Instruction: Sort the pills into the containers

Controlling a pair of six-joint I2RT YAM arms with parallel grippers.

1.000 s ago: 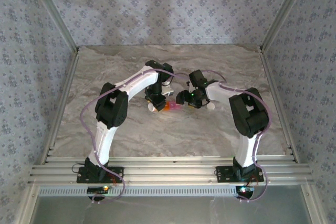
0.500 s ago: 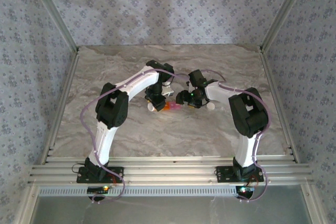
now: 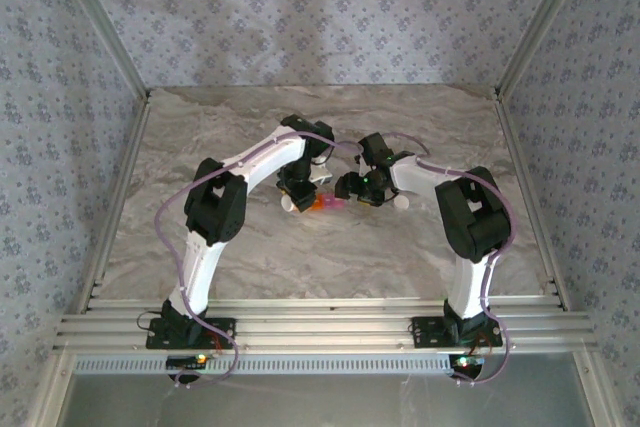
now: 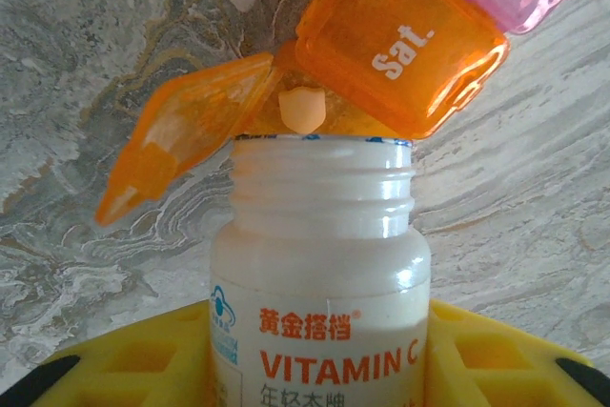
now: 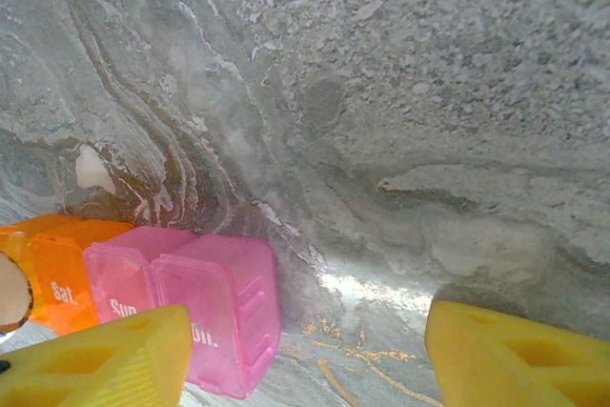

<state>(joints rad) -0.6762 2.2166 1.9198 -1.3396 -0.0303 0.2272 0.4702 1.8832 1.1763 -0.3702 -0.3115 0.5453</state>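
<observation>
My left gripper (image 4: 319, 361) is shut on a white Vitamin C bottle (image 4: 319, 264) that lies tipped, its open mouth against the containers. A pale pill (image 4: 303, 110) sits at the bottle's mouth, over the open orange compartment beside the shut "Sat." one. The pink-purple compartments (image 5: 214, 316) join it on the right. My right gripper (image 5: 305, 359) is open; its left finger (image 5: 105, 359) stands in front of the pink end compartment and the other finger is far from it. From above, the containers (image 3: 328, 204) lie between both grippers at mid-table.
A small white round object (image 3: 402, 203) lies on the marble table (image 3: 420, 247) just right of the right gripper. A pale spot (image 5: 92, 171) shows on the marble behind the containers. Aluminium rails edge the table, with patterned walls on three sides.
</observation>
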